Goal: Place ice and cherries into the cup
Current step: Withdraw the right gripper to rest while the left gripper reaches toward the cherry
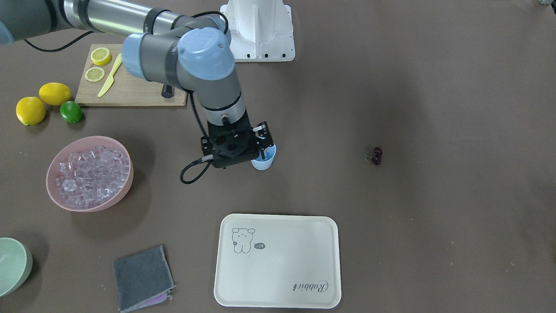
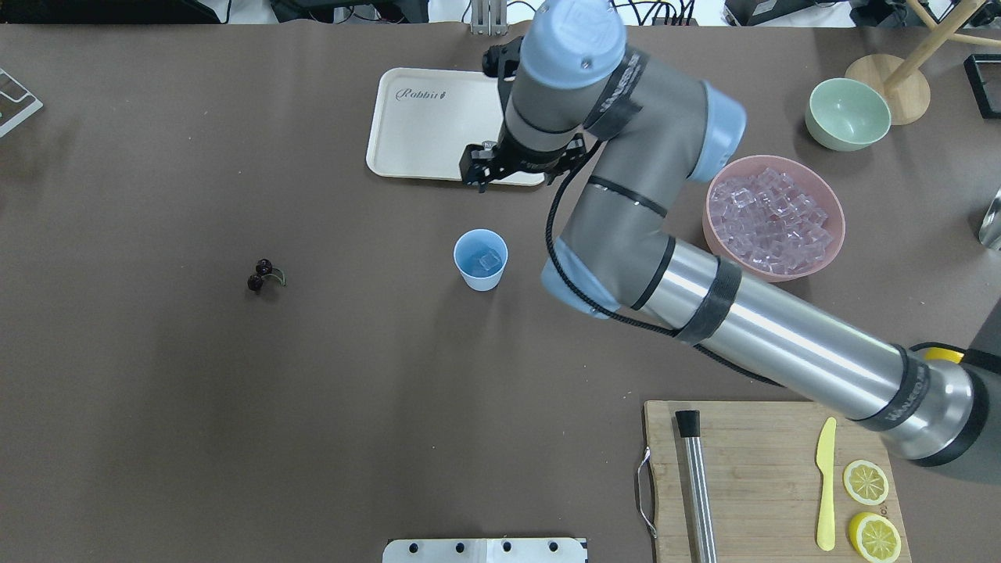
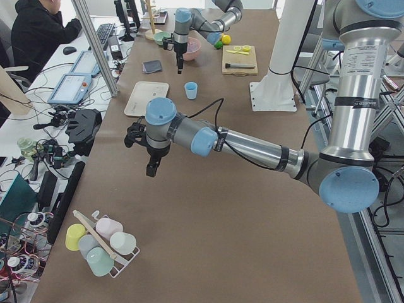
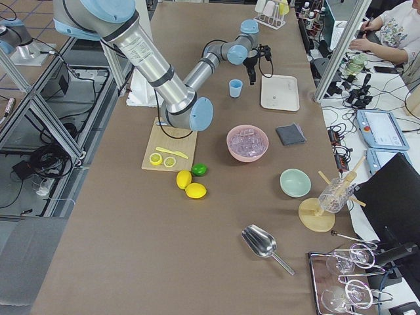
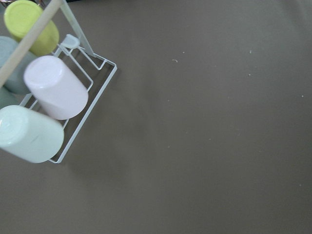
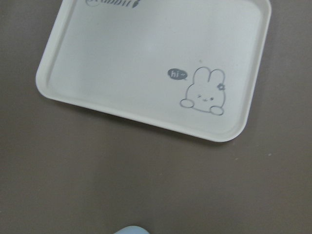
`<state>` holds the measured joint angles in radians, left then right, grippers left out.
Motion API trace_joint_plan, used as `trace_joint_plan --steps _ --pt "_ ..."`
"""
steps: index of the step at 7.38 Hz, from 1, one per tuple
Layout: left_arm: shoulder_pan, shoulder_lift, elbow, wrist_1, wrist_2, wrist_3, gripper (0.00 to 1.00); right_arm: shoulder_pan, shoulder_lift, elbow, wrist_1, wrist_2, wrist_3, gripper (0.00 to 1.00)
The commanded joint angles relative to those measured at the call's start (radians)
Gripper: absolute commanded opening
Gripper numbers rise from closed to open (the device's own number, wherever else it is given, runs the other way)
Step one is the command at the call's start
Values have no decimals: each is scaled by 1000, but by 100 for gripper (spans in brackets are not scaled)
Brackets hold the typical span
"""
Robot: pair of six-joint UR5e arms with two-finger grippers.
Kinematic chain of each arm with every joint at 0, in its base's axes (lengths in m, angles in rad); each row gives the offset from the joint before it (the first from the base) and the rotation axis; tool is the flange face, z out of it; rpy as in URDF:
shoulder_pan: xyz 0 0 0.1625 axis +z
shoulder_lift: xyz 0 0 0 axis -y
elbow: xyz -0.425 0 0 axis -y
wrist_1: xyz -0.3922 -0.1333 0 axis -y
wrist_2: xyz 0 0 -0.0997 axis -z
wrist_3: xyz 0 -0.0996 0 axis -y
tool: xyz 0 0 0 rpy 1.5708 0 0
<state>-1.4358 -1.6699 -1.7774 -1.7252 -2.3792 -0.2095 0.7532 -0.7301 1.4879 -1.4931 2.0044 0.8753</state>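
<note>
The task is partly done, by my reading: the cup [image 2: 480, 259] stands upright in the middle of the tabletop [image 2: 235, 430] and the overhead view shows at least one ice cube [image 2: 489, 261] lying in its bottom, while the rest of the ice [image 2: 770, 215] sits heaped in the pink bowl [image 2: 835, 234] well off to the side. The cherries [image 2: 261, 275] lie on the bare tabletop, well apart from the cup on the side away from the bowl, so that half of the job is not yet done; whether more ice is wanted I cannot say. The right gripper [image 1: 263, 138] hangs pointing down over the cup's rim in the front-facing view, apart from the cup. Its wrist camera sees only the cream tray [image 6: 122, 58] and a sliver of the cup's rim at the bottom edge, with no fingers in shot, but it is wide open, and nothing shows in its hold. The left gripper [image 3: 152, 169] hovers over bare tabletop far from the task's things, near a rack of cups [image 5: 53, 87]; it is wide open too.
</note>
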Motion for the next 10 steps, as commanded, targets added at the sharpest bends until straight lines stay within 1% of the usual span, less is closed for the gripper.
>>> trace_joint_plan --steps 1,2,3,4,5,6,7,9,10 --pt "196 -89 15 -32 41 -215 98 214 -188 64 -4 173 -321 98" --pt "297 -118 16 -107 102 -363 98 312 -275 65 -1 210 -508 98" --pt "407 -122 19 -170 159 -461 98 419 -363 65 -1 291 -682 98" --pt "476 -137 30 -216 211 -547 98 525 -443 61 -2 347 -864 98" --pt "535 -180 62 -240 251 -615 98 601 -521 63 1 359 -1004 98" --pt "579 -200 76 -240 290 -648 98 668 -590 68 2 373 -1107 98" --pt "595 -200 78 -240 301 -650 97 710 -651 80 4 399 -1194 98" --pt "629 -198 110 -261 330 -689 97 721 -736 139 4 395 -1202 98" --pt "661 -214 140 -292 339 -692 97 719 -750 131 40 393 -1198 98"
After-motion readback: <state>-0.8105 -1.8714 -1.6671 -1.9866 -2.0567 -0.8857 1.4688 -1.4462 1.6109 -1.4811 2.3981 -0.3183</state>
